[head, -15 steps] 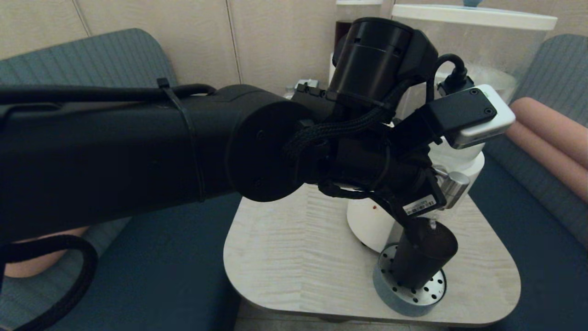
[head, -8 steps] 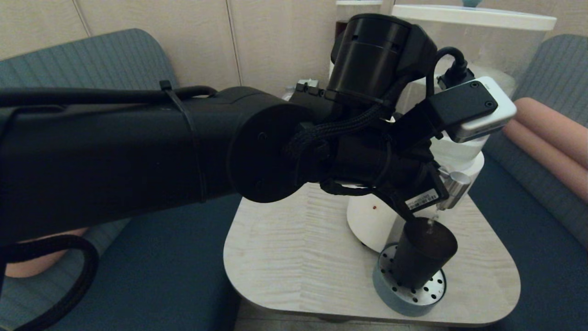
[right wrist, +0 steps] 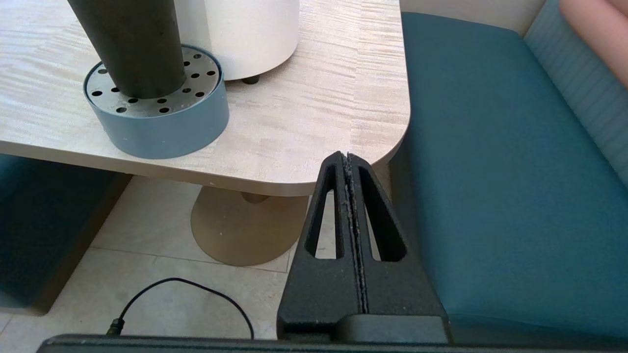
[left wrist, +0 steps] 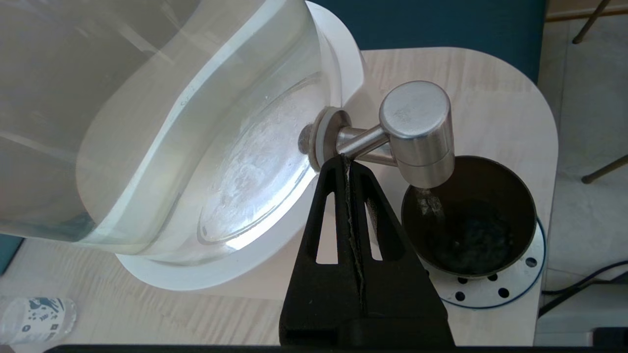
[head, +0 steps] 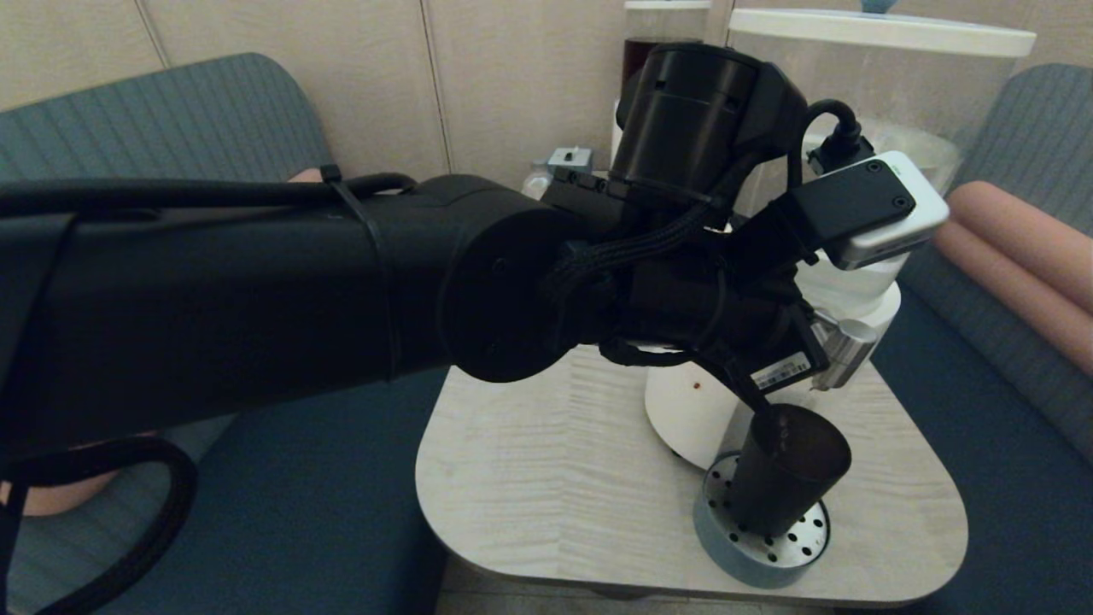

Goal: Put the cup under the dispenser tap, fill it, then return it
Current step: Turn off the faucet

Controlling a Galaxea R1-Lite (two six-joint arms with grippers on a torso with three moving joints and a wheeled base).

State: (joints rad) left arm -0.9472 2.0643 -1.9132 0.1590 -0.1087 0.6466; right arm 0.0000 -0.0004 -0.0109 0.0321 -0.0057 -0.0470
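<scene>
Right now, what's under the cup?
The cup stands on a perforated metal drip plate topping a round blue-grey base, below the dispenser tap. The plate beneath its foot is mostly uncovered.

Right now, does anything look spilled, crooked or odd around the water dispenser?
Nothing stands out. The cup stands upright on the perforated drip tray below the dispenser tap; the table looks dry. The left tool, shut, sits at the tap's stem.
</scene>
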